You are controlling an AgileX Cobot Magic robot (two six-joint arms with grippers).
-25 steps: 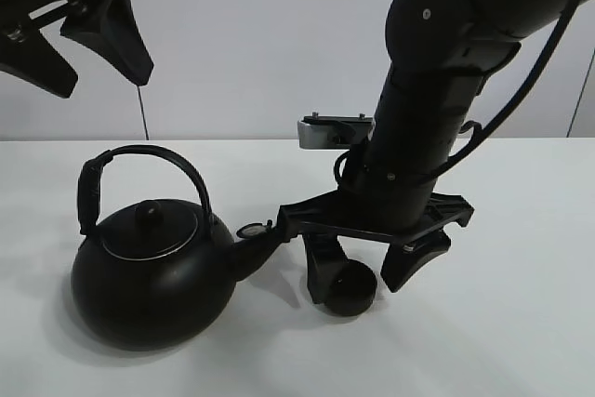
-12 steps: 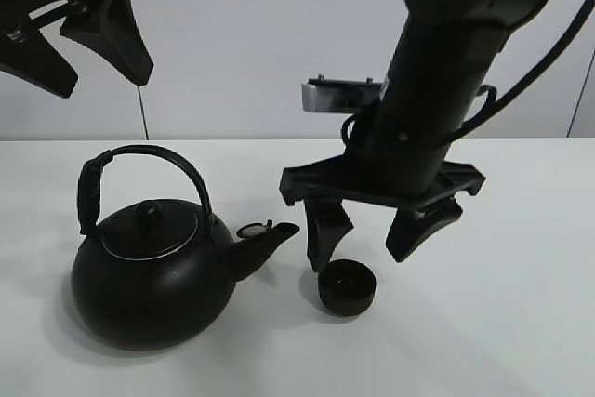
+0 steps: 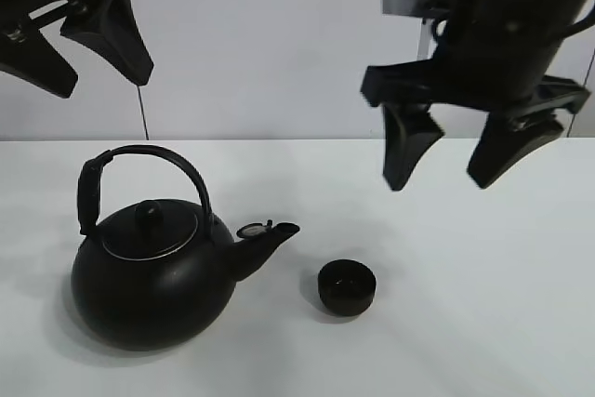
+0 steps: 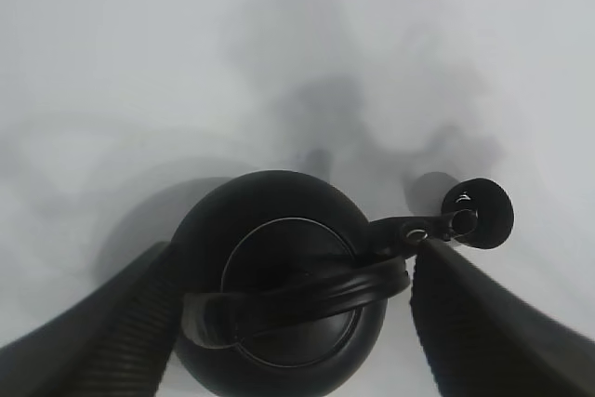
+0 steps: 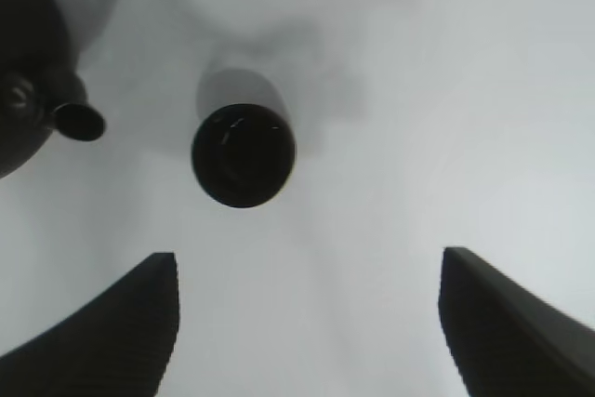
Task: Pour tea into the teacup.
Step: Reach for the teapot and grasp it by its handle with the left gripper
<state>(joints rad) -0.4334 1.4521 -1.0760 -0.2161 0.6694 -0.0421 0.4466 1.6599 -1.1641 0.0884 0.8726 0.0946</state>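
The big round black kettle [image 3: 153,276] with an arched handle stands on the white table [image 3: 521,323] at the left, its spout pointing right. The small matte-black teacup [image 3: 347,286] stands upright just right of the spout tip, apart from it. My left gripper [image 3: 100,83] hangs open and empty high above the kettle; the left wrist view shows the kettle [image 4: 279,295] below it and the teacup [image 4: 483,214] past the spout. My right gripper [image 3: 437,181] is open and empty, raised above and to the right of the teacup [image 5: 244,155].
A plain pale wall stands behind the table. The kettle's spout [image 5: 79,121] shows beside the teacup in the right wrist view. A thin dark seam runs down the wall behind the kettle.
My right gripper, which stood low around the teacup, has risen and moved right, leaving the cup standing on the table. The left gripper and kettle have not moved.
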